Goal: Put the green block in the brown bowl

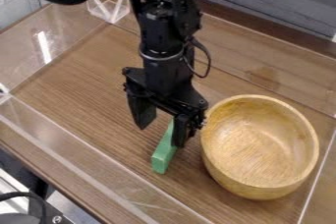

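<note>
background: a brown wooden bench [79, 98] with visible grain carries the things; a pale grey ribbed surface lies beyond its far edge at about eleven o'clock, and a clear plastic item [108, 5] sits near that edge.
arm: a black jointed robot arm reaches in from eleven o'clock, its lower part over the middle of the bench.
end effector: the black end effector [167, 120] points down with its jaws spread wide open; no grip on anything shows.
green block: the long, thin, matte green block [163, 155] lies on the bench toward six o'clock, its far end close to or under the end effector; whether they touch, I cannot tell.
brown bowl: the round, light brown wooden bowl [214, 166] with a thick rim stands at four o'clock, just beside the block; no block is inside it.
done: the arm is over the block's far end, which looks like the approach to a grasp; nothing more of the task is complete.
left: close on the block, lift it clear of the rim, carry it toward three o'clock, lower or drop it into the bowl, and let go.
progress: early, by my judgement, with the actual transfer wholly ahead.
</note>
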`<action>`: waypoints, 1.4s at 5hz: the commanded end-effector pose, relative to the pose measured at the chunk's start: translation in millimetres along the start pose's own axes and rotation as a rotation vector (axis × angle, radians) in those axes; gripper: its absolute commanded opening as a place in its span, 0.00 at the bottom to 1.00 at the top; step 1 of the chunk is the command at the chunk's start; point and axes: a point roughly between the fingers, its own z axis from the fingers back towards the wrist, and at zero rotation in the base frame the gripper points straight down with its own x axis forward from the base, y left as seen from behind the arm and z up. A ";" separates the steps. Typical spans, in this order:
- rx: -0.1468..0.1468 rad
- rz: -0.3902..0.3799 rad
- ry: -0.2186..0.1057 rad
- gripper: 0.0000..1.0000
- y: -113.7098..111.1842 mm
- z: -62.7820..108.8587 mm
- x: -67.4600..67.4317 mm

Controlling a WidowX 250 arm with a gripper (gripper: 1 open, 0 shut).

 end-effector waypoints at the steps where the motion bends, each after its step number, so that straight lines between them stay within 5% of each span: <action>1: -0.003 -0.005 -0.057 1.00 3.1 9.5 5.1; 6: -0.015 -0.002 -0.077 1.00 2.7 -28.5 7.4; 7: -0.017 -0.003 -0.081 0.00 3.4 -33.0 8.3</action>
